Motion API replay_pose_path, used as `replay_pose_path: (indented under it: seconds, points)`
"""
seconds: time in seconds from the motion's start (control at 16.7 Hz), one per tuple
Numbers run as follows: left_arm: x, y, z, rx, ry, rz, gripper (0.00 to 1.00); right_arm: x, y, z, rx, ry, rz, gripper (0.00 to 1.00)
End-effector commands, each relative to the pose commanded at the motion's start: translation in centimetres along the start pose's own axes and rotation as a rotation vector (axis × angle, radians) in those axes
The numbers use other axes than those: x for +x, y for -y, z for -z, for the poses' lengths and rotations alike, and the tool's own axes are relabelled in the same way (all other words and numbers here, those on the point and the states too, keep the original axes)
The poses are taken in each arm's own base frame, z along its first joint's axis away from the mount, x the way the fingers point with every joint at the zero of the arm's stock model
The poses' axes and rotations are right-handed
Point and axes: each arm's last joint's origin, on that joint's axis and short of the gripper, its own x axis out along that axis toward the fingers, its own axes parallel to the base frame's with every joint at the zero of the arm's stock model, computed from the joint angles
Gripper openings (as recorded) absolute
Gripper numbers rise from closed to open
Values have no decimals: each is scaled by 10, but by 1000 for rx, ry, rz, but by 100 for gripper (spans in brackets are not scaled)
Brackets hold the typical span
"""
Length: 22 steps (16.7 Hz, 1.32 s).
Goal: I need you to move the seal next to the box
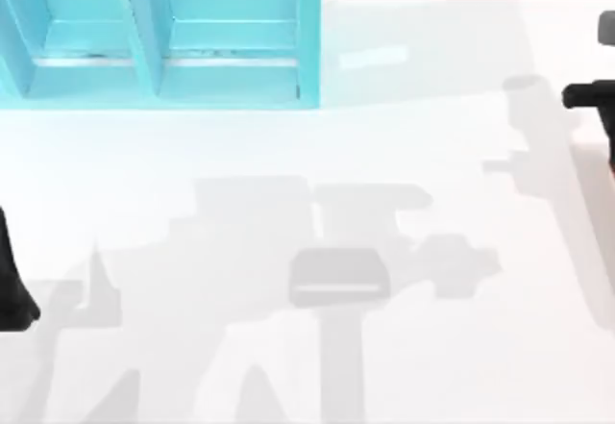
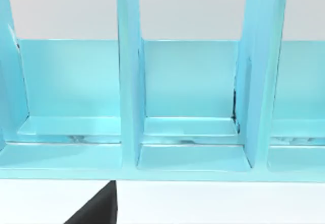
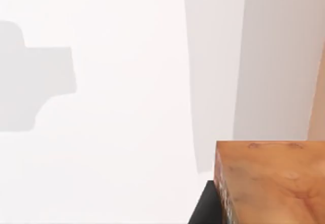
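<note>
Turquoise box: the box fills the upper left of the top view, and its open compartments face your left wrist camera.
Seal: the orange-mottled seal sits at the lower right of the right wrist view, against a dark finger; you appear to be carrying it.
Right gripper: at the top view's right edge; you cannot tell how firmly it pinches.
Left arm: idle at the left edge.
Risk: a long traverse could shake the seal loose.
Risk: approaching low, you may knock the box wall.
</note>
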Motion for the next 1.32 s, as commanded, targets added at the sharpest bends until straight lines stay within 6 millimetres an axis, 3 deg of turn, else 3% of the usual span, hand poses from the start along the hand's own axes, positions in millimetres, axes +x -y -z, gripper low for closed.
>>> replay_pose_path:
  seconds: [0.18, 0.42, 0.66, 0.78, 1.02, 1.32]
  points:
    - [0, 0, 0, 0, 0, 0, 100, -7, 13, 2, 0, 7, -2, 0]
    - [0, 0, 0, 0, 0, 0, 100, -6, 12, 1, -2, 7, -3, 0]
    - [0, 0, 0, 0, 0, 0, 100, -13, 8, -11, -26, 126, -89, 0]
    - [0, 0, 0, 0, 0, 0, 100, -4, 11, -12, -27, 138, -112, 0]
    - [0, 0, 0, 0, 0, 0, 100, 37, 17, -4, -6, 50, -68, 0]
    - [0, 0, 0, 0, 0, 0, 100, 58, 13, 2, 0, 7, -2, 0]
